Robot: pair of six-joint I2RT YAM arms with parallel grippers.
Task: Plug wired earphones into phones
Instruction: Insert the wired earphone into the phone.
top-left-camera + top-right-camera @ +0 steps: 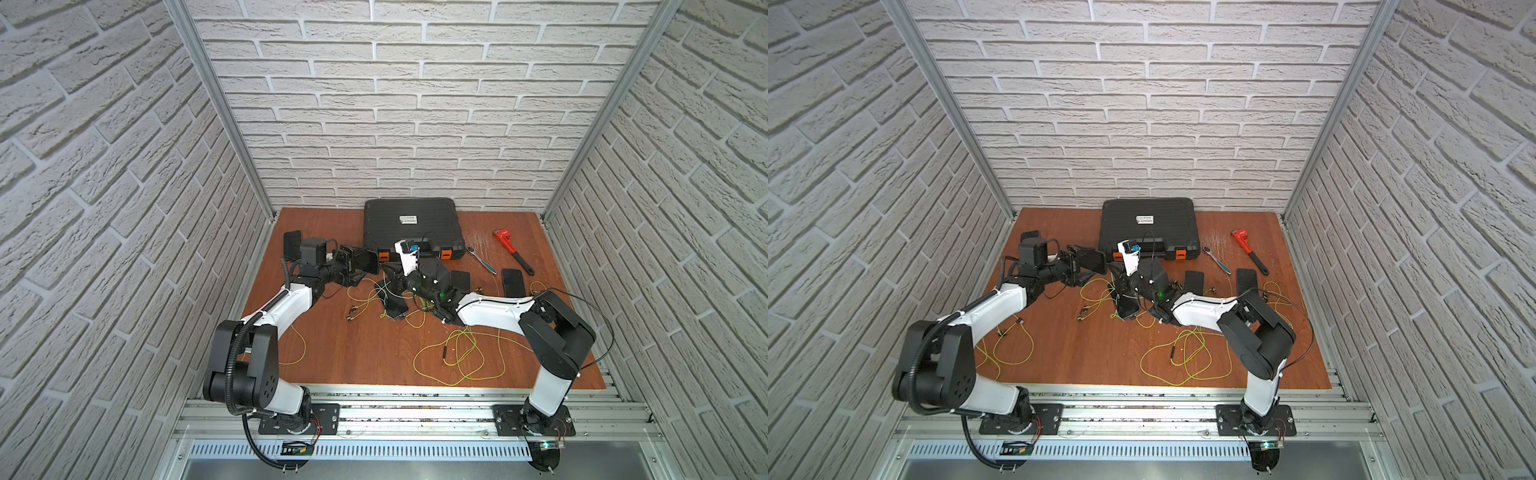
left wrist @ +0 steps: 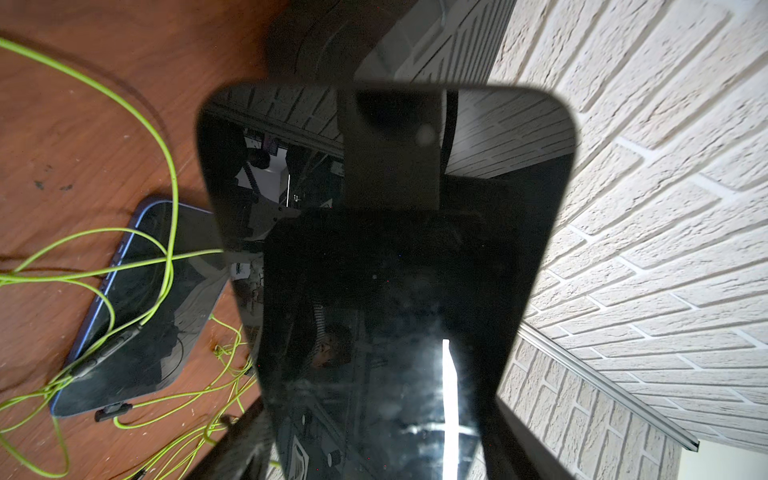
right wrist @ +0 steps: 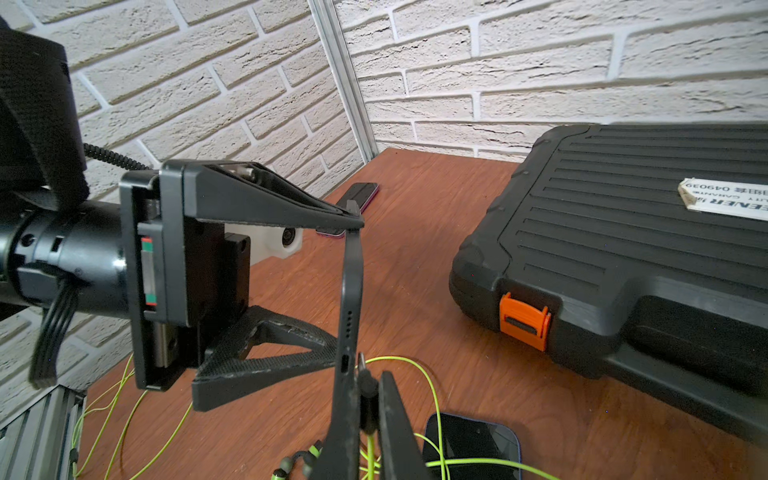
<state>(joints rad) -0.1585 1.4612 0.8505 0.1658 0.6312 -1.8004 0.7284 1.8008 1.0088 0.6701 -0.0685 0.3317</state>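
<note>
You're at the insertion step. Left claw (image 3: 348, 291) is clamped across the held phone (image 2: 386, 291), which is lifted off the surface (image 1: 365, 353) w/ its port end turned toward the right arm. Right claw (image 3: 369, 411) is pinched narrow on the plug (image 3: 365, 380) of one yellow-green earphone cord (image 3: 434, 397). The metal tip sits just beside the port (image 3: 345, 362), not in yet.

The tip looks a bit off to one side of the slot and angled. Next move, as I judge it: line the tip up w/ the port axis, then push straight in, slow, while the left claw holds firm. The thin cord trails down into the tangle, so drag could pull the plug askew.

Counts:
- **Phones:** 5 as far as I can tell, 1 held and 4 flat on the surface.
  - back-left phone (image 1: 292, 241)
  - blue-edged phone (image 2: 137, 307), under the cords; seems to have a dark plug at its end already, can't confirm
  - phone by the ratchet (image 1: 459, 280)
  - phone by the wrench handle (image 1: 513, 282)
- **Earphones (image 1: 445, 351):** at least 3 sets. The loops overlap too much for a firm no.
- **Other:** 1 black case (image 1: 411, 224) w/ 2 orange latches, 1 red pipe wrench (image 1: 515, 253), 1 ratchet (image 1: 482, 261).
</note>
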